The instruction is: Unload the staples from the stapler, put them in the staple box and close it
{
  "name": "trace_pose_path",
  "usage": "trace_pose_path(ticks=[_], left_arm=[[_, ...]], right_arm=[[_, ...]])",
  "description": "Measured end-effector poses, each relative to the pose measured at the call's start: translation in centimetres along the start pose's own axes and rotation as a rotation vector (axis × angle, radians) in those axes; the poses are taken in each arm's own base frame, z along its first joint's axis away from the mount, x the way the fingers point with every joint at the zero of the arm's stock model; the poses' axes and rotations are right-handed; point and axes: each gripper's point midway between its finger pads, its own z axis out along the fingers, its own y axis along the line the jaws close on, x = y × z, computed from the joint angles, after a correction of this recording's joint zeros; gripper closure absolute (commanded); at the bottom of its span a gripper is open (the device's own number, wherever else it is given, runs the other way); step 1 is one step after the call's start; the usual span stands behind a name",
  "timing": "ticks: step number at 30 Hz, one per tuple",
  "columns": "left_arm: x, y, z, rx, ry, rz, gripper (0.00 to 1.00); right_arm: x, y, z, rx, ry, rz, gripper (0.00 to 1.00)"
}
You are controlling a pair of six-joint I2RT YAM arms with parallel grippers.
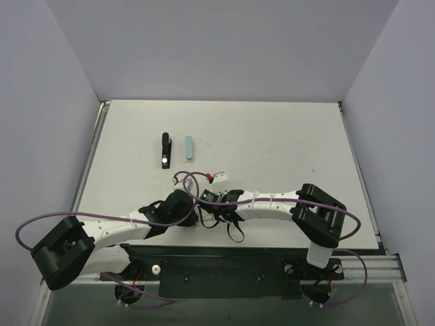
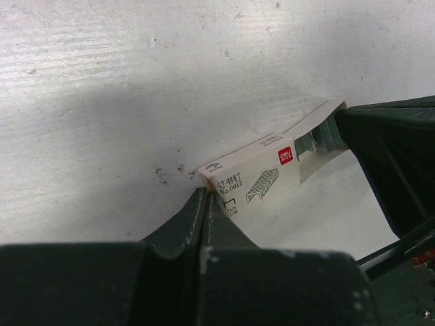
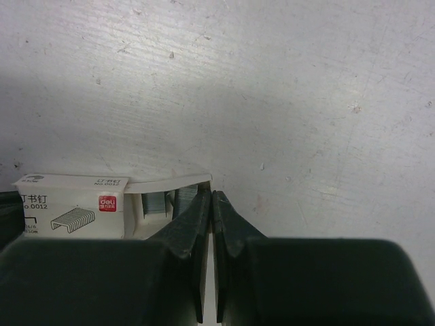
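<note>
Nearest the arm bases, both grippers meet low over the white table, just ahead of the near edge; the left gripper has its fingers pressed together, the tips right against the near corner of a small white staple box; whether they pinch the card or only touch it cannot be told; the box bears a red logo and a drawing of a staple strip, and lies tilted across the left wrist view with a shadow beneath it; at its other end the box is open, grey staples showing inside; the right gripper is closed to a hairline gap, its tips at that open end beside the staples, with nothing clearly held; well beyond, toward the far left of the table, the black stapler lies lengthwise, apart from both grippers; just to its right lies a pale blue piece, parallel to it and not touching
</note>
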Motion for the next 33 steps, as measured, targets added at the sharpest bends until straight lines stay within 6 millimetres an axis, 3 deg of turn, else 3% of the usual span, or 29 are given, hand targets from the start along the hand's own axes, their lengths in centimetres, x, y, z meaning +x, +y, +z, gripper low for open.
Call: trace_pose_path(ticks=[33], left_arm=[[0.4,-1.3,0.4,0.031,0.003,0.010,1.00]], right_arm=[[-0.5,-1.7,0.7,0.037,0.011,0.070,1.00]])
